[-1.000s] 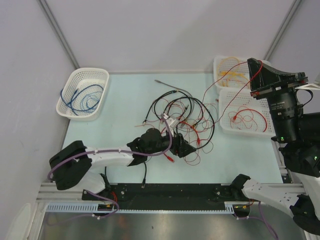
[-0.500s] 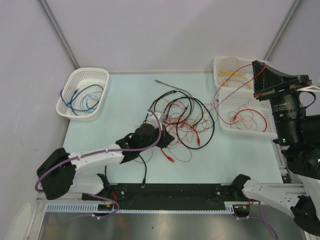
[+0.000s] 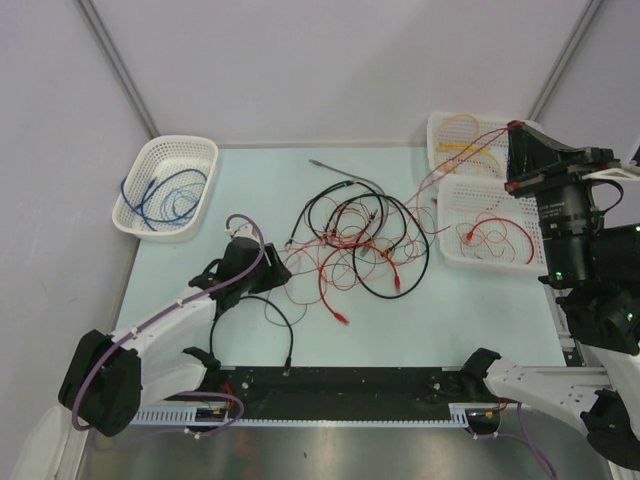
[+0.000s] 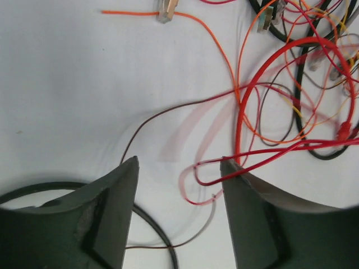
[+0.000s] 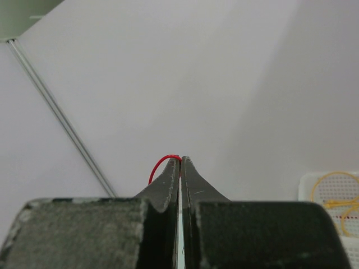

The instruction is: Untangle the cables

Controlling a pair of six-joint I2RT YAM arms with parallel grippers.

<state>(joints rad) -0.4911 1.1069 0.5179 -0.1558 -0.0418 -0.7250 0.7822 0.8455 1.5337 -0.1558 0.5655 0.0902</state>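
The cables [image 3: 360, 235] lie as a tangle of red, orange and black loops at the table's middle. My right gripper [image 3: 513, 127] is raised at the far right, shut on a thin red cable [image 3: 445, 157] that runs down to the tangle. In the right wrist view the red cable [image 5: 157, 168] arcs out of the closed gripper [image 5: 180, 158]. My left gripper [image 3: 272, 272] is low, just left of the tangle, open and empty. In the left wrist view the gripper [image 4: 179, 162] is spread over red loops [image 4: 241, 112], an orange cable [image 4: 219, 45] and a black cable [image 4: 153, 226] on the table.
A white basket [image 3: 200, 150] with a blue cable stands at the far left. Two white baskets stand at the far right, one [image 3: 435, 125] with yellow cable and one [image 3: 450, 255] with red cable. A black cable end [image 3: 288, 365] lies near the front rail.
My left gripper has drawn back to the left, out of the tangle. The tangle's near strands have shifted a little. The right gripper stays raised with the red cable.
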